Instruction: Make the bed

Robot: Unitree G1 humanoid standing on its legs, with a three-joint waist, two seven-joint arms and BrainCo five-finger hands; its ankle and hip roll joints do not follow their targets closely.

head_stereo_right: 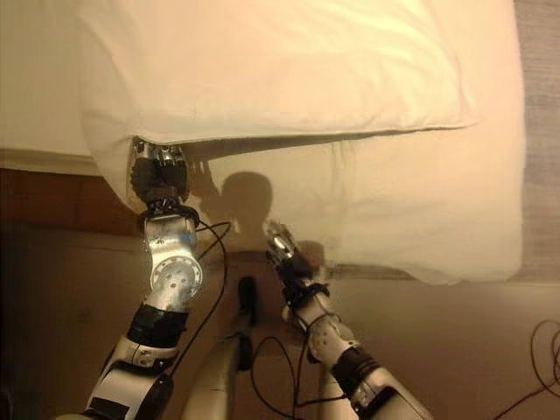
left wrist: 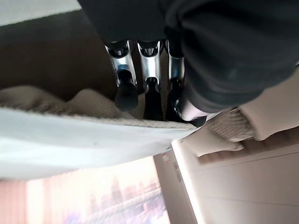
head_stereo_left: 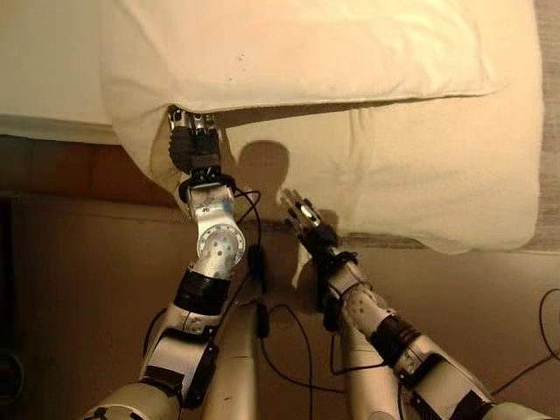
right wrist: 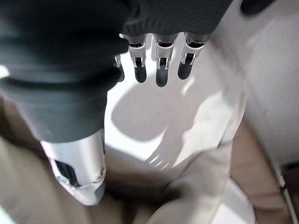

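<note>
Take the pillow as your landmark: it lies on top of the cream blanket, and its near edge runs across the head views just above your left hand and well above your right.

Your left hand is up under the pillow's near left corner, right at the folded edge of the blanket where it hangs over the side of the bed. In the left wrist view its fingers are curled down onto the textured blanket edge with a smooth white sheet layer just beneath, and the thumb presses in from the other side, so the hand has the blanket's edge pinched.

Your right hand sits lower than the pillow, toward the middle, just at the blanket's hanging lower edge. In the right wrist view its fingers are straight and spread, hovering over pale cloth with nothing in them; the thumb stands apart.

The blanket spreads out to the right of the pillow and drapes past the mattress edge. Below the pillow's left corner, a brown bed frame shows under the mattress.
</note>
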